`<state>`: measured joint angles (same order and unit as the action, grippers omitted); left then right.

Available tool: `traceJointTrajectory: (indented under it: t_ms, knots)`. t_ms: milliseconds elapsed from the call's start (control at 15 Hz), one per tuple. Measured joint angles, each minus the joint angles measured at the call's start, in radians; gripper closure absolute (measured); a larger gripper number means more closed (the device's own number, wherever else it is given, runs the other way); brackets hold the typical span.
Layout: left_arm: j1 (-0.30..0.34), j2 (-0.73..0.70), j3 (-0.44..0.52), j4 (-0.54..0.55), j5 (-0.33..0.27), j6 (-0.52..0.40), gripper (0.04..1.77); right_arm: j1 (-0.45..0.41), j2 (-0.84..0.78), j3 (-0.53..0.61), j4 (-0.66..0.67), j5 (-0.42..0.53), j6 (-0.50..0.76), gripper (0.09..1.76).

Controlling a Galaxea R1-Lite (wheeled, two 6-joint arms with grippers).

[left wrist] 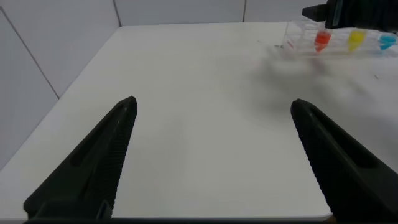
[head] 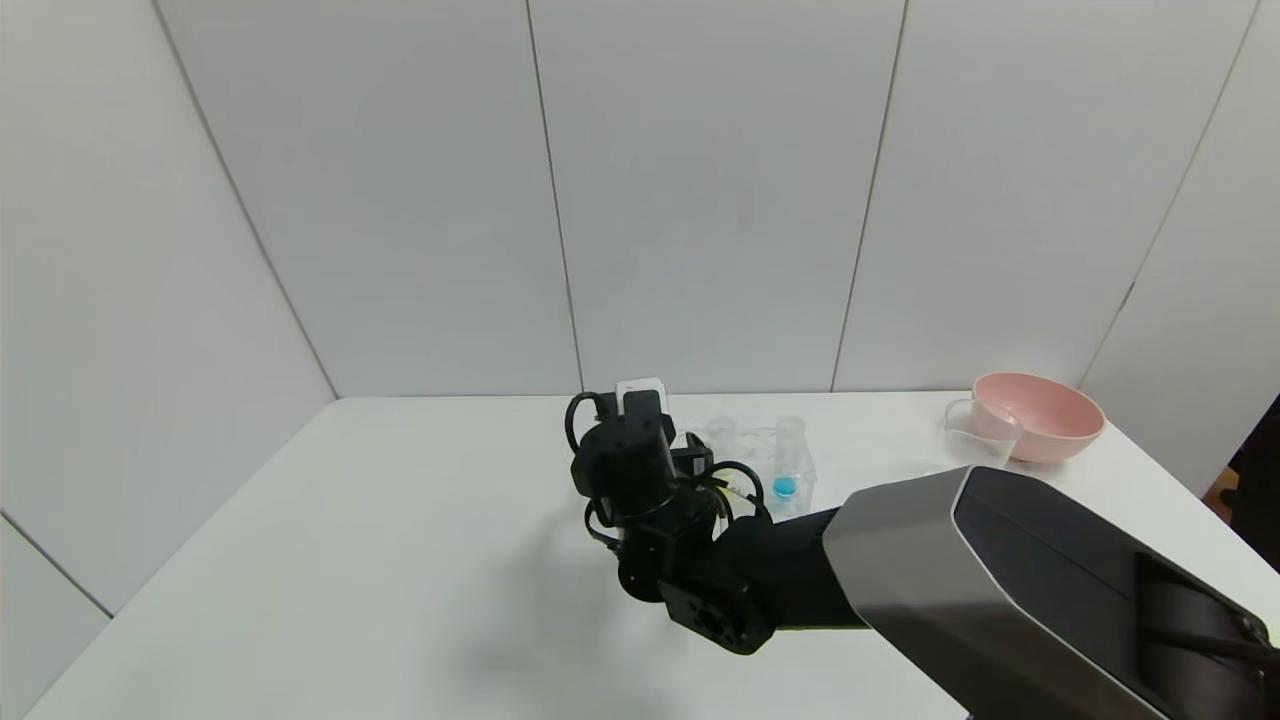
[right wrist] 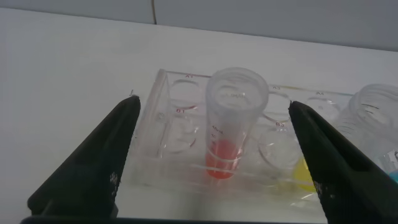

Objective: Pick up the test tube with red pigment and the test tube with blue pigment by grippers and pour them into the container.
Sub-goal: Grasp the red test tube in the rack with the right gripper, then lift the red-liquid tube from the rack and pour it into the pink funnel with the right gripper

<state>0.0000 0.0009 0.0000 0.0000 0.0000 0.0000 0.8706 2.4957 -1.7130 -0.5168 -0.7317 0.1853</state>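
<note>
The test tube with red pigment (right wrist: 233,124) stands upright in a clear rack (right wrist: 180,124). My right gripper (right wrist: 212,106) is open, one finger on each side of this tube and not touching it. The test tube with blue pigment (head: 785,487) stands in the same rack (head: 745,440); a yellow-pigment tube (right wrist: 305,171) is between them. In the head view my right arm (head: 650,480) hides the red tube. The container (head: 980,440), a clear beaker, stands at the far right. My left gripper (left wrist: 214,104) is open and empty over bare table, far from the rack (left wrist: 298,40).
A pink bowl (head: 1040,415) stands right behind the beaker at the table's back right corner. White wall panels close off the back and sides. The left wrist view shows the red tube (left wrist: 321,40), yellow tube (left wrist: 355,40) and blue tube (left wrist: 387,42) in a row.
</note>
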Motion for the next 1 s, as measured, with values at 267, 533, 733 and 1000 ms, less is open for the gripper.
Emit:
traceJointTrajectory:
  t_ms: [267, 533, 733, 1000]
  knots:
    - [0.0, 0.0, 0.0, 0.0, 0.0, 0.0, 0.05, -0.003, 0.008, -0.016, 0.001, 0.0, -0.004, 0.56]
    - [0.0, 0.0, 0.0, 0.0, 0.0, 0.0, 0.05, -0.005, 0.005, -0.011, 0.003, -0.001, -0.008, 1.04]
    - [0.0, 0.0, 0.0, 0.0, 0.0, 0.0, 0.05, -0.008, 0.002, -0.007, 0.003, -0.002, -0.008, 1.35]
    - [0.0, 0.0, 0.0, 0.0, 0.0, 0.0, 0.05, -0.01, 0.0, -0.006, 0.003, -0.001, -0.008, 1.35]
